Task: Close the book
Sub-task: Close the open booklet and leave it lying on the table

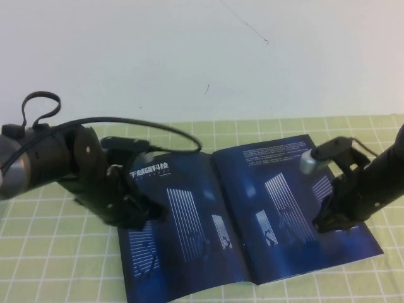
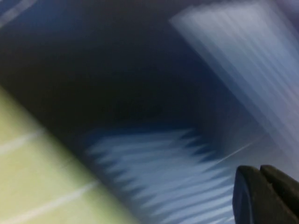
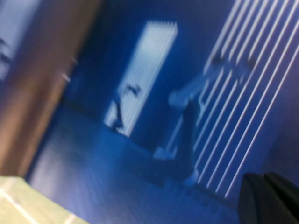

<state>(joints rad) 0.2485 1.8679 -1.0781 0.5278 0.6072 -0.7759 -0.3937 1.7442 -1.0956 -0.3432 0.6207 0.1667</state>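
A book [image 1: 240, 214] lies open and flat on the green checked mat [image 1: 50, 252], showing dark blue pages with white stripes. My left gripper [image 1: 142, 214] hovers low over the outer part of the left page, its fingers together with nothing between them. In the left wrist view, the left gripper [image 2: 261, 175] hangs just above the striped page [image 2: 154, 84]. My right gripper [image 1: 325, 222] sits on or just above the right page, also shut and empty. The right wrist view has the right gripper [image 3: 265, 179] close over the blue page [image 3: 154, 93].
The mat runs up to a plain white wall [image 1: 189, 57] behind the book. A black cable [image 1: 151, 126] loops from the left arm over the book's far left corner. Mat [image 2: 28, 177] shows beside the page edge, and a brown band [image 3: 51, 74] borders the right page.
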